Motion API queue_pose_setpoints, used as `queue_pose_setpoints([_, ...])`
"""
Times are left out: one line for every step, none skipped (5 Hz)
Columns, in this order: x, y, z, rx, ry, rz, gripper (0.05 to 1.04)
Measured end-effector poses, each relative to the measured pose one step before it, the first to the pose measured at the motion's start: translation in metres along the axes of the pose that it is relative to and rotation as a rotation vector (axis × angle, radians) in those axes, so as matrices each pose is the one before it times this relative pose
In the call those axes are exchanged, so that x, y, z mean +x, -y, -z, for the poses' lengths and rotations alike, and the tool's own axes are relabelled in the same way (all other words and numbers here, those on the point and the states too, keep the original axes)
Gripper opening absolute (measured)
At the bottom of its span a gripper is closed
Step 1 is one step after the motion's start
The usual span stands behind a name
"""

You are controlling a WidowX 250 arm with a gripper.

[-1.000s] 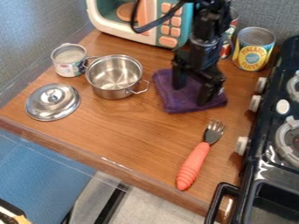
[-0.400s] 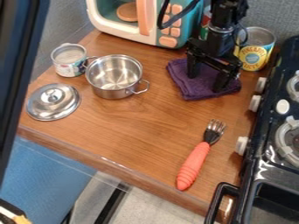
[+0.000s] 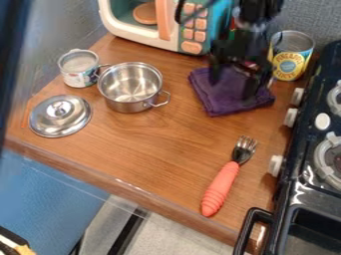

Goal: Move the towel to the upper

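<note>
The gripper (image 3: 232, 90) is over the purple towel (image 3: 226, 101), its two fingers spread apart and open. The towel lies folded on the wooden counter, right of the steel pot and in front of the toy microwave's right end. The fingers hide part of the towel's upper half. Whether the fingertips touch the cloth I cannot tell.
Left of the towel stand the steel pot (image 3: 130, 88), a small can (image 3: 79, 69) and a lid (image 3: 60, 116). A pineapple can (image 3: 290, 56) is at the upper right. The orange-handled fork (image 3: 222, 188) lies nearer, beside the stove (image 3: 299, 199).
The towel has shifted up and to the right along with the gripper. Most recently the gripper has risen slightly, while the towel is nearly where it was. A dark blurred shape has entered at the left edge.
</note>
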State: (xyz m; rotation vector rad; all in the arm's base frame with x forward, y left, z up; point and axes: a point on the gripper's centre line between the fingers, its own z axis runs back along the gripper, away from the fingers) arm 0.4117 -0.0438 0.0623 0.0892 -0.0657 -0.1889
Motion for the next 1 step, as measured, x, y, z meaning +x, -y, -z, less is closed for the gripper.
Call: queue_pose_setpoints([-0.00793, -0.00867, -0.00612, -0.0001, 0.0026, -0.0157, 0.999])
